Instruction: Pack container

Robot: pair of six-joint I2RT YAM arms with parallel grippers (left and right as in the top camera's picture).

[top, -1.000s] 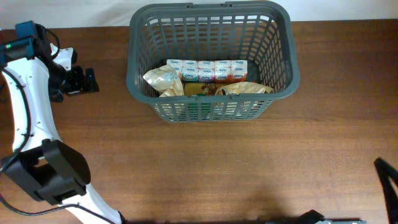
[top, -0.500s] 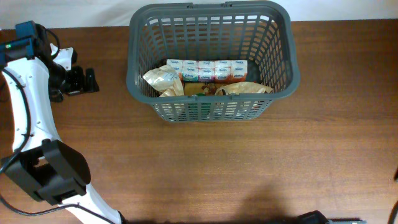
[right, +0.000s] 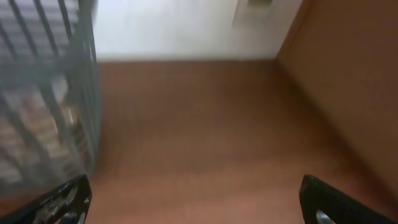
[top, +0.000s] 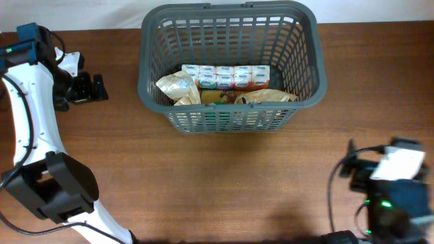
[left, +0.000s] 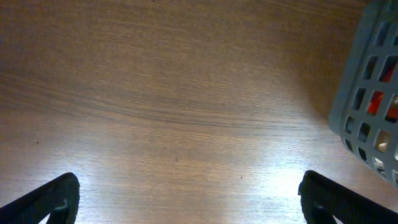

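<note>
Several items lie in the container: carton row, bags. Nothing loose shows on the table. Left gripper and right gripper wide, empty. Packing looks nearly done.

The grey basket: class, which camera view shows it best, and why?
The overhead view: the whole basket shows, rim, lattice walls and the packets inside. The left wrist view catches only a piece of its wall at the right edge; the right wrist view gives a blurred wall at the left edge.
</note>
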